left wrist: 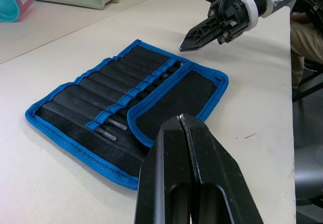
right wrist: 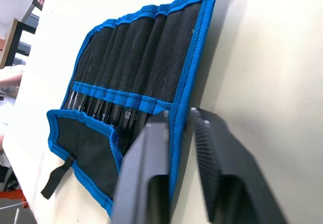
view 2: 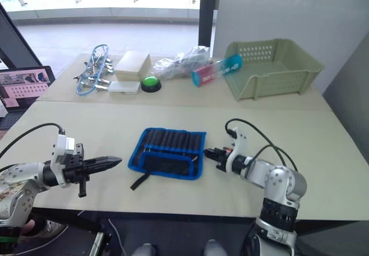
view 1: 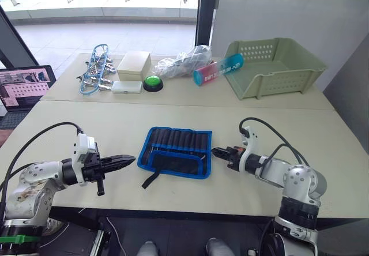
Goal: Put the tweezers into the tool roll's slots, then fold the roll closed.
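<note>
Tool roll (view 1: 175,152) lies open and flat on the counter (view 1: 323,146) between the two arms, tweezers (left wrist: 112,128) seated in its slots (right wrist: 136,57). Left tool (view 1: 128,161) clenched, empty, near the roll's left edge. Right tool (view 1: 215,151) slightly parted, empty, just beside the right edge.

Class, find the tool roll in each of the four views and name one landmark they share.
Left eye: tool roll centre, between both grippers.
Right eye: centre.
Left wrist: spread mid-picture.
Right wrist: stretching away beyond the fingers.
Shared landmark: its bright blue edging.
</note>
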Controlling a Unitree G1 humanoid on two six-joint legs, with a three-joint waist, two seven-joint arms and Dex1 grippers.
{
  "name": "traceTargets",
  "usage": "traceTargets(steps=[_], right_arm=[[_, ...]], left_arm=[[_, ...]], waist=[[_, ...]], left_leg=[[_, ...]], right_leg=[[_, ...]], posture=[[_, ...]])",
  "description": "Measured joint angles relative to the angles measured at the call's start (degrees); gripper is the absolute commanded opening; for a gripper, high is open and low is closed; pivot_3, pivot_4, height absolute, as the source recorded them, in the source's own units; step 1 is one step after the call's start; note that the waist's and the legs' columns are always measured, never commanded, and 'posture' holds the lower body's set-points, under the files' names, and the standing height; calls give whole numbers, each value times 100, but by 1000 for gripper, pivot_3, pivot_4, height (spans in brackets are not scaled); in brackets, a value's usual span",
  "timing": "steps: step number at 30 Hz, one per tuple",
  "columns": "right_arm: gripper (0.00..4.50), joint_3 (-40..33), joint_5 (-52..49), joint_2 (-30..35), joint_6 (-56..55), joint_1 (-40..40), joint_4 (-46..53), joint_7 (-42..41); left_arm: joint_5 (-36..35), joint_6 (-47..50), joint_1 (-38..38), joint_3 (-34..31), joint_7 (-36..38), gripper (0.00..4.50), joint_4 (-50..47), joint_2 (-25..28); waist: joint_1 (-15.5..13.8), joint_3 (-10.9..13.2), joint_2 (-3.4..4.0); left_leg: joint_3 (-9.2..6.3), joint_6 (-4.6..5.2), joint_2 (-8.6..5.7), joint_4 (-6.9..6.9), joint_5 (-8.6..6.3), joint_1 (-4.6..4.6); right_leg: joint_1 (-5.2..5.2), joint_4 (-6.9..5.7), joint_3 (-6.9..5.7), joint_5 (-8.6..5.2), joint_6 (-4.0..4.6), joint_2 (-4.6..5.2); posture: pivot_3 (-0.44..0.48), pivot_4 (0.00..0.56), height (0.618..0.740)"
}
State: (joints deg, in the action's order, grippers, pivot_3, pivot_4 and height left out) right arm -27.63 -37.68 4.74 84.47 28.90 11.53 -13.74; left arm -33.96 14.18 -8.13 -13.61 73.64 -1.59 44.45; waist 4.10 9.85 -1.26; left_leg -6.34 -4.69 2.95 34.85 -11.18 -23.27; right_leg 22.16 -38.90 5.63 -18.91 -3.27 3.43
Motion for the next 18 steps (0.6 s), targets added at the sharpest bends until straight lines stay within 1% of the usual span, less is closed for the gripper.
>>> traceTargets(steps=[1, 10, 18], right_arm=[[2212, -50, 0, -39, 54, -7, -9, 44], [2212, -432, -80, -355, 250, 171, -271, 239], [2212, -435, -127, -622, 376, 212, -318, 266]], left_arm=[[0, 0, -5, 2, 1, 0, 3, 0], [3, 0, -37, 105, 5, 0, 31, -2], [10, 0, -36, 110, -41, 0, 31, -2]], waist=[[0, 0, 0], [33, -1, 1], [68, -1, 1]], left_leg=[[0, 0, 0, 0, 0, 0], [0, 3, 1, -1, 2, 7], [0, 4, 1, -1, 3, 6]], right_leg=[[0, 0, 0, 0, 0, 0], [0, -6, 0, 0, 1, -2], [0, -8, 0, 0, 2, -2]], posture=[[0, 150, 740], [0, 150, 740], [0, 150, 740]])
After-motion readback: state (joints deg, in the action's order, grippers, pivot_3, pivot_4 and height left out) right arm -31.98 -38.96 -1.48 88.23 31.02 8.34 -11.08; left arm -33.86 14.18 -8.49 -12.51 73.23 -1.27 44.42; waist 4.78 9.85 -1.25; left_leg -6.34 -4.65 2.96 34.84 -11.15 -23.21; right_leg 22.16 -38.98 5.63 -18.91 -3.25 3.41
